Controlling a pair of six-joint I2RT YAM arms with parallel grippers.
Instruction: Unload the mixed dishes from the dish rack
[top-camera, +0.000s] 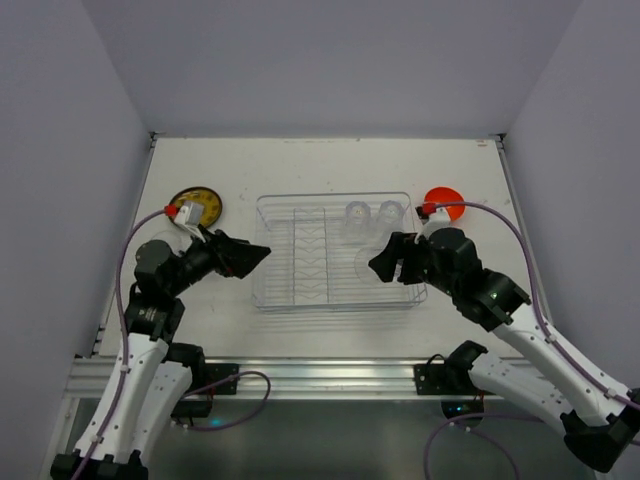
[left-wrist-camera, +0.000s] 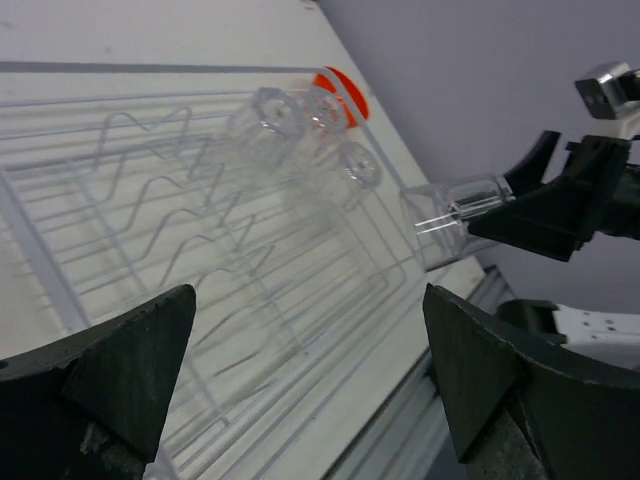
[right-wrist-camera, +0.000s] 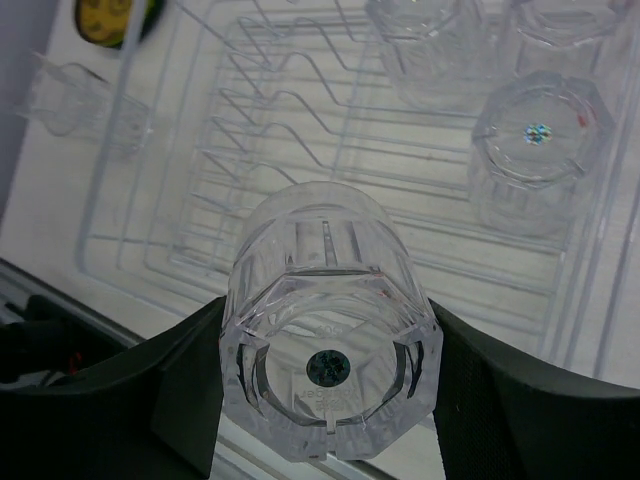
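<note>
The clear dish rack (top-camera: 300, 290) lies mid-table. Three clear glass cups stand in its far right part (top-camera: 357, 213) (right-wrist-camera: 540, 140) (left-wrist-camera: 275, 115). My right gripper (top-camera: 383, 264) (right-wrist-camera: 330, 345) is shut on another glass cup (right-wrist-camera: 330, 300), held on its side over the rack's near right corner; it also shows in the left wrist view (left-wrist-camera: 470, 205). My left gripper (top-camera: 262, 253) (left-wrist-camera: 310, 370) is open and empty at the rack's left wall. The yellow plate (top-camera: 197, 207) lies left of the rack. The orange bowl (top-camera: 442, 200) sits right of it.
Wire ribs (right-wrist-camera: 270, 110) fill the rack's middle and left. A clear glass cup lies beyond the rack's left wall in the right wrist view. Grey walls close the table on three sides. The aluminium rail (top-camera: 320, 375) runs along the near edge.
</note>
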